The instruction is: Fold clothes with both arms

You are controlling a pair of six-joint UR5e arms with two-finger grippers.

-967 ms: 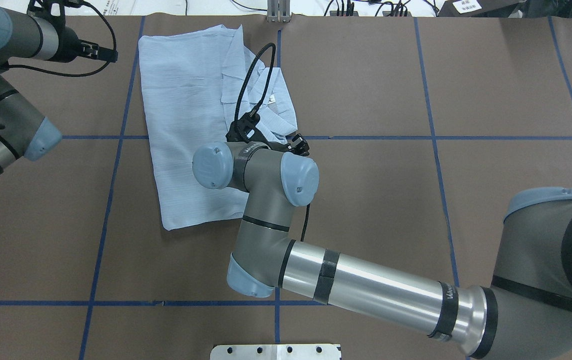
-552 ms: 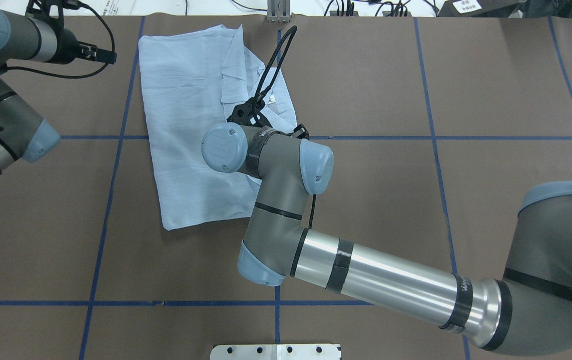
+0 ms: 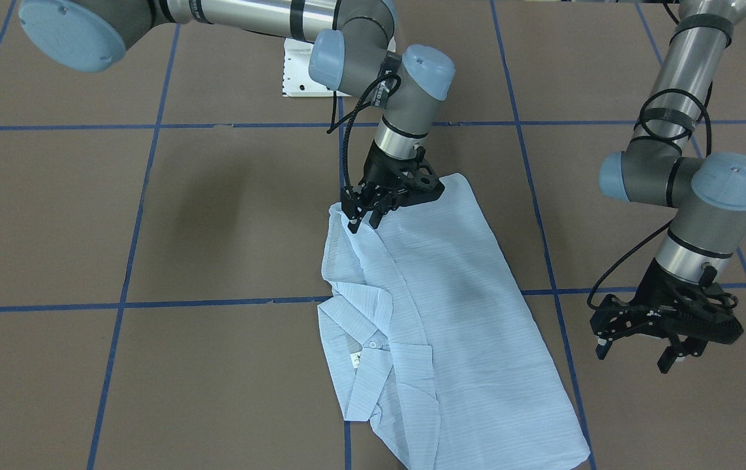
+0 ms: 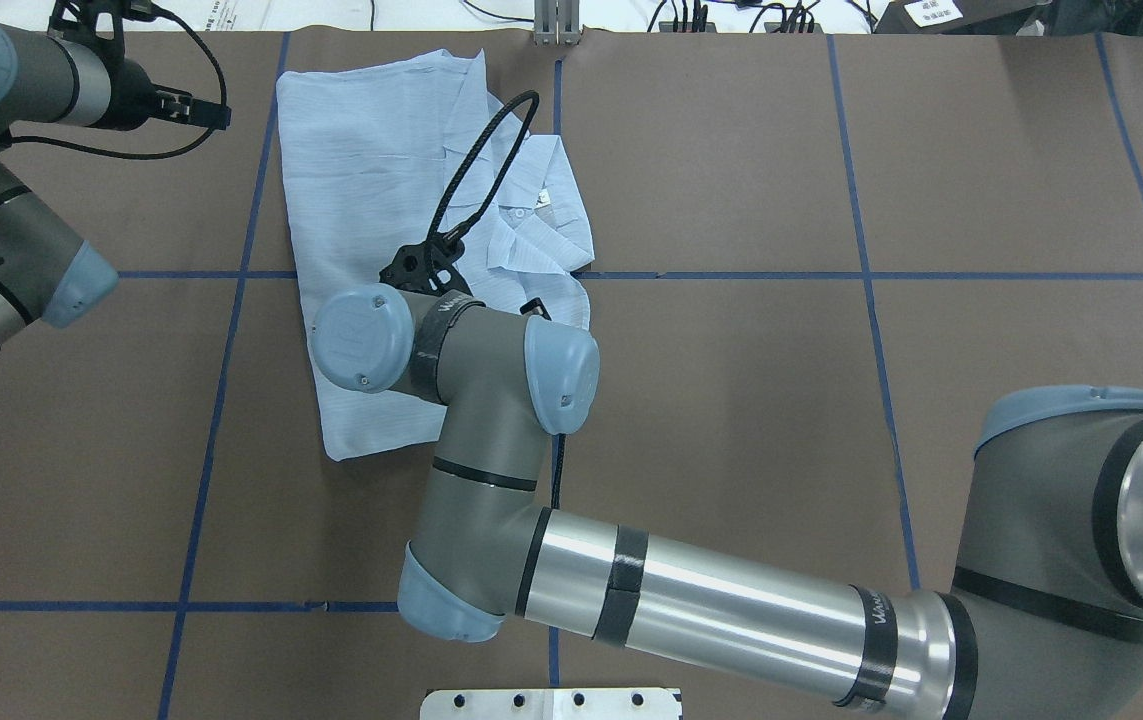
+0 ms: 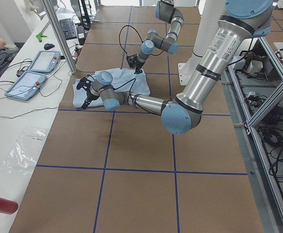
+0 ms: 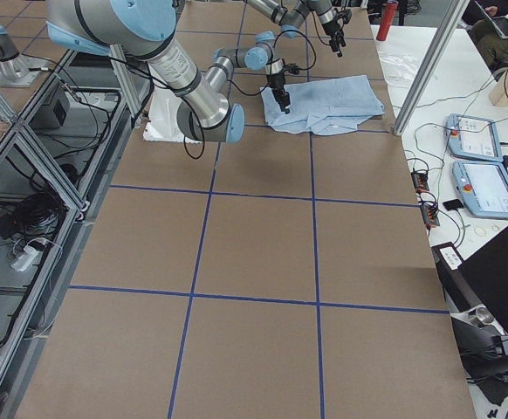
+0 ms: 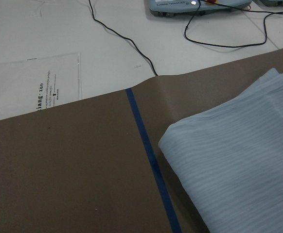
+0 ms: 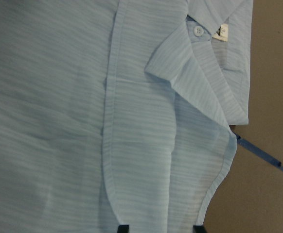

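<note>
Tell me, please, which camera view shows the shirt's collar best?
The front-facing view: the whole collar lies unobstructed. The right wrist view is close but cropped; overhead, a cable crosses it; the side views show it tiny; the left wrist view misses it.

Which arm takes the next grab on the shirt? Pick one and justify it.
Right, probably. The right gripper hangs open directly over the shirt, at its edge nearest the robot, with fabric filling its wrist view. The left gripper, also open, sits off beside the shirt.
</note>
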